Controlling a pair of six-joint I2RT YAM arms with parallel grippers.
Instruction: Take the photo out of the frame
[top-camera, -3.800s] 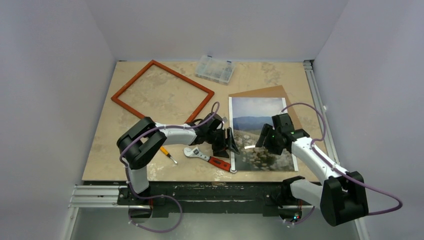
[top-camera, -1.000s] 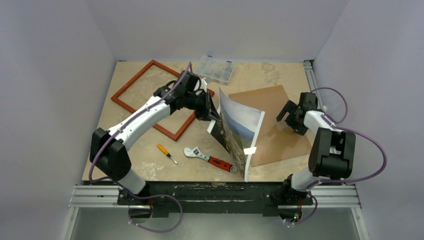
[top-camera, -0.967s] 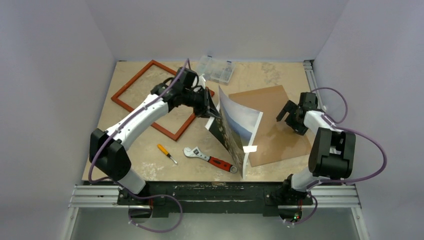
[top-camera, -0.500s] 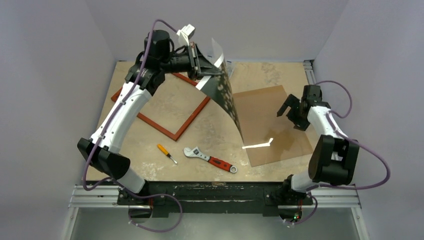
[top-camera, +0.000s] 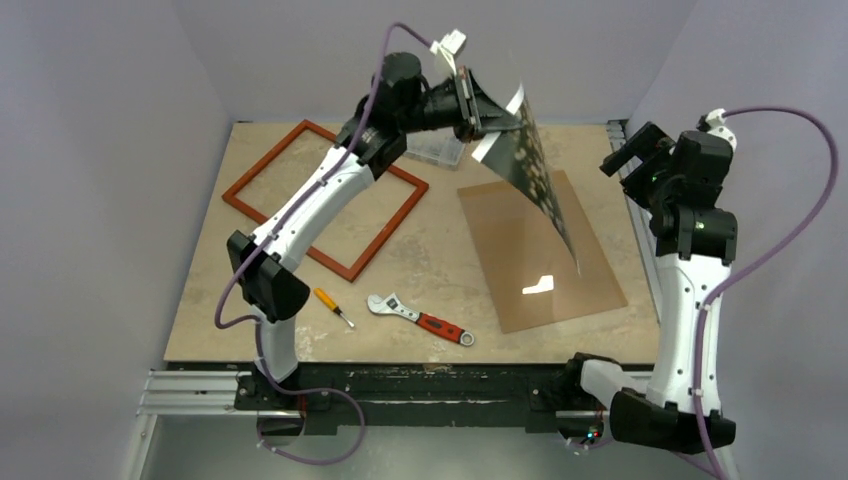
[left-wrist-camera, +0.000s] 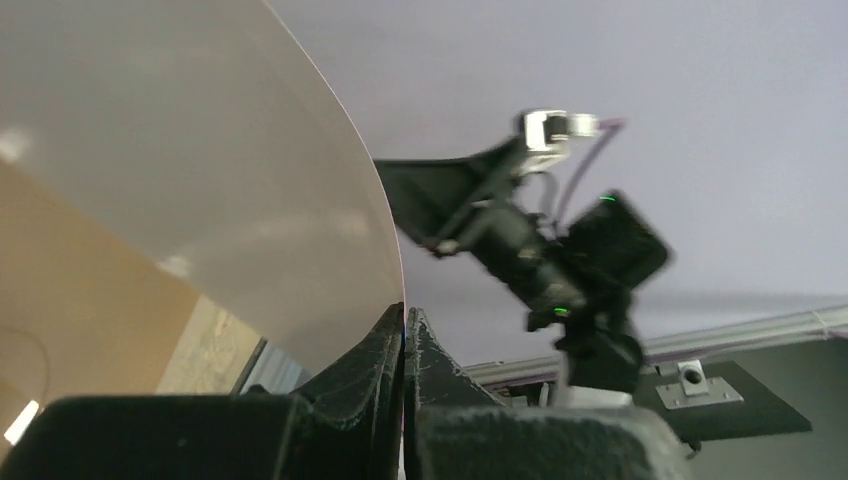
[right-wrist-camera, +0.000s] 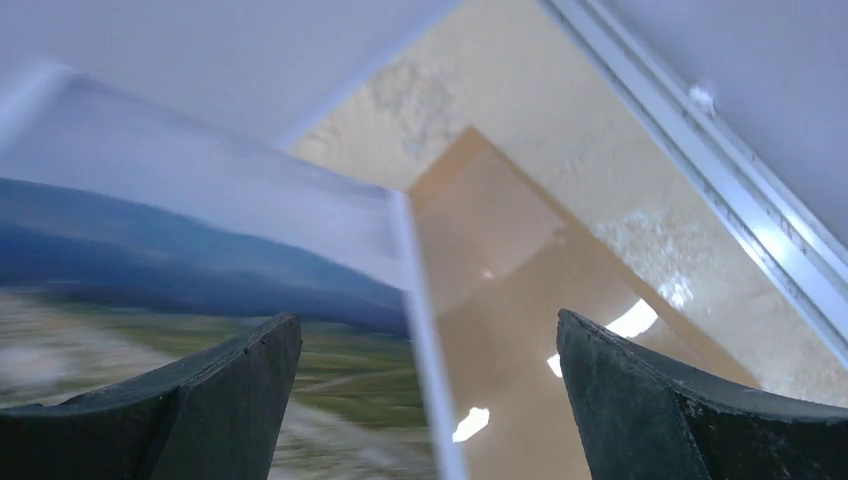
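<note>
The photo (top-camera: 535, 172) hangs in the air above the tabletop. Its upper edge is clamped tight in my left pincer (top-camera: 480, 114), and the sheet curls down over the brown backing board (top-camera: 510, 252), which lies flat toward the right edge. The frame (top-camera: 264, 160) lies flat at the far left corner, well apart. My right pincer (top-camera: 630, 150) is raised by the right edge, spread wide, holding nothing.

So on the tan stone-look table (top-camera: 430, 250) there's a plain brown backing board (top-camera: 540, 260) lying flat on the right side, with a bright glare spot near its front edge. Toward the front middle sits a red-handled adjustable wrench (top-camera: 421, 320), and a little orange-handled screwdriver (top-camera: 334, 308) lies near its left end, not touching. A clear plastic parts box (top-camera: 443, 152) is at the back, only partly visible.
</note>
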